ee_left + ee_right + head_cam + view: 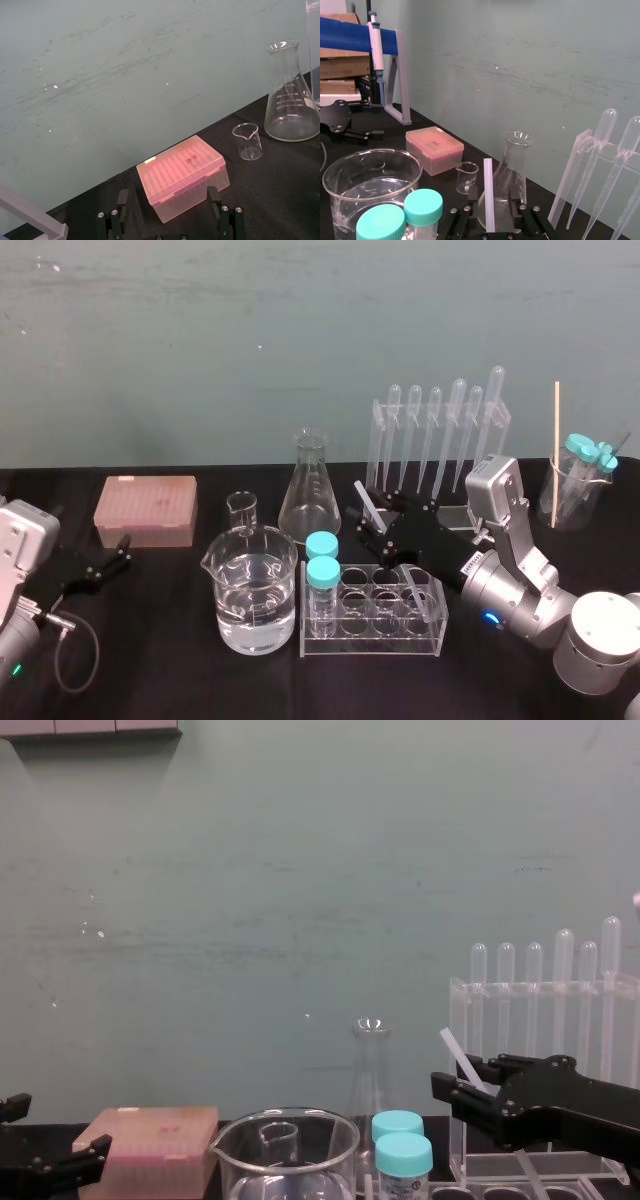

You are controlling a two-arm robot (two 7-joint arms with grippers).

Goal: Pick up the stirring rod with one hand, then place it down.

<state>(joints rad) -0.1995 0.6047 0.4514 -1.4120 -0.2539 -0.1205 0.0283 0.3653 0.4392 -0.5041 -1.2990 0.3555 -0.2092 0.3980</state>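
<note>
The right claw [372, 523] is closing around the stirring rod [488, 195] near the clear rack [372, 610]. I think the pick-up is not done yet, so next it must grip the rod and lift it. The left claw [105, 565] waits open at the left.

Bare table [150, 640] left of beaker [255, 590], flask [308, 490] and tube rack [372, 636] hemming right pincer [366, 512]

The black right hand [466, 1082] is closing around the tilted stirring rod [452, 1048]; two teal-capped vials [402, 1145] stand just below its fingertips.
</note>
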